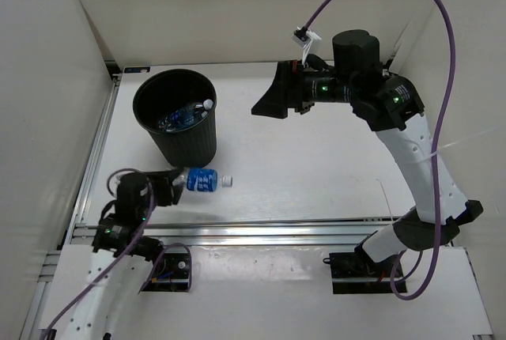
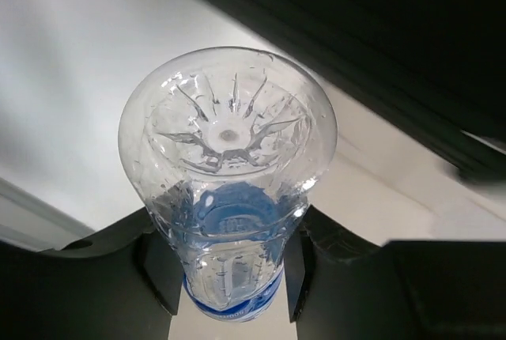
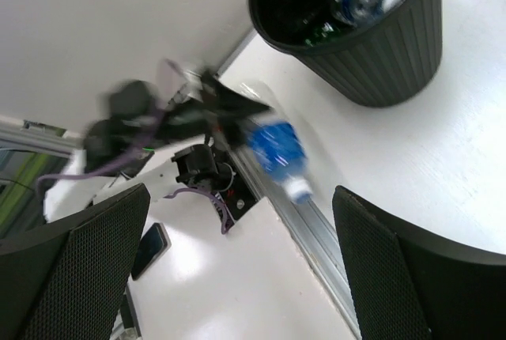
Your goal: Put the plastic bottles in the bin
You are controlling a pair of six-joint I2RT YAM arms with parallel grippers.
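The round black bin [image 1: 177, 115] stands at the back left with a clear blue-labelled bottle [image 1: 184, 113] inside; it also shows in the right wrist view [image 3: 371, 32]. My left gripper [image 1: 172, 180] is shut on another clear plastic bottle with a blue label [image 1: 203, 180], held just in front of the bin, white cap to the right. In the left wrist view the bottle's base [image 2: 229, 166] fills the frame between my fingers [image 2: 162, 269]. My right gripper [image 1: 269, 101] is open and empty, raised right of the bin.
White walls enclose the table on the left, back and right. An aluminium rail [image 1: 261, 229] runs along the table's near edge. A dark phone [image 3: 148, 250] lies on the white surface near the arm bases.
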